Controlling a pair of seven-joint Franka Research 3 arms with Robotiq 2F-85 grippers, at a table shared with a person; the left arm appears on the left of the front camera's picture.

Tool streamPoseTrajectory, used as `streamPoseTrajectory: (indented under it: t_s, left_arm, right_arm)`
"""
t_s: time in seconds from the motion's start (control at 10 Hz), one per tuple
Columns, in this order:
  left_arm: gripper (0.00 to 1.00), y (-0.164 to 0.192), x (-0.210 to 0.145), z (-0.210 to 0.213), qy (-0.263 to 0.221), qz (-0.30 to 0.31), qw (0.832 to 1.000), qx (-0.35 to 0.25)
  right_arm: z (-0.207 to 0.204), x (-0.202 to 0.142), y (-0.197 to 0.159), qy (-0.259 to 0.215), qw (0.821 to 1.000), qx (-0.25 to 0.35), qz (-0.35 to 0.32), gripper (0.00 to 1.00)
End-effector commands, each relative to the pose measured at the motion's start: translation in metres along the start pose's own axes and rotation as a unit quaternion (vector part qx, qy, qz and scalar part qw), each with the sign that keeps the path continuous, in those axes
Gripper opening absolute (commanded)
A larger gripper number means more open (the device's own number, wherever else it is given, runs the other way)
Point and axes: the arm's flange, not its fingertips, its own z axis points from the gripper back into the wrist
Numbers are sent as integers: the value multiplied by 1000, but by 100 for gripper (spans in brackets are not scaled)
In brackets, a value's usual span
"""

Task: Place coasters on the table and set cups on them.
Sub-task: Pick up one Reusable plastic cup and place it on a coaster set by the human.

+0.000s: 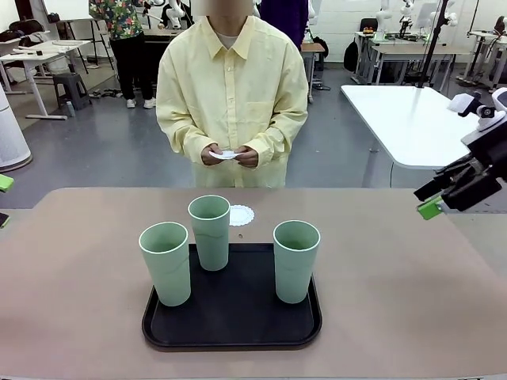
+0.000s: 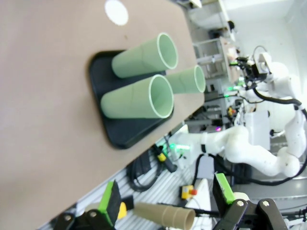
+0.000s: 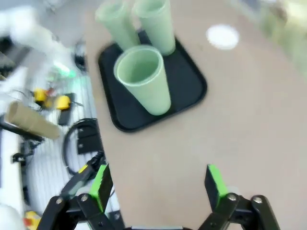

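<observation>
Coaster (image 1: 241, 215) down at the tray's (image 1: 238, 317) twelve o'clock — the person's hands (image 1: 230, 155) hold another. Left fingers (image 2: 109, 199), right fingers (image 3: 215, 184) wide, empty — next call: middle cup (image 1: 210, 231) onto it.

The 3 cups (image 1: 165, 264) are a plain pale mint-green, standing out against the black tray (image 1: 230, 340) and the matte beige-tan table (image 1: 71, 301). The coaster (image 1: 241, 215) on the table is white with a lacy scalloped edge, and the person's shirt (image 1: 230, 87) is pale yellow. Both the left gripper (image 2: 167, 194) and the right gripper (image 3: 157, 184) are black with bright green pads (image 3: 214, 181).
</observation>
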Motion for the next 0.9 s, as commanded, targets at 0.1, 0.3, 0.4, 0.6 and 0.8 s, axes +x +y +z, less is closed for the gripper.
streamPoseTrajectory:
  t_s: [0.1, 0.3, 0.4, 0.6, 0.8]
  left_arm:
    - [100, 0, 0, 1, -3, -9, 1000, -8]
    - [100, 0, 0, 1, -3, -9, 1000, -8]
    - [100, 0, 0, 1, -3, -9, 1000, -8]
    - [100, 0, 0, 1, -3, -9, 1000, -8]
    - [100, 0, 0, 1, -3, -9, 1000, -8]
  right_arm:
    - [-25, -27, -18, -114, 982, 76, 127, 100]
    - [-37, -47, -26, -190, 971, 70, 131, 100]
    - [-42, -57, -29, -216, 966, 59, 133, 100]
    - [-56, -67, -34, -232, 963, 55, 126, 100]
    - [-65, -69, -31, -211, 969, 46, 119, 100]
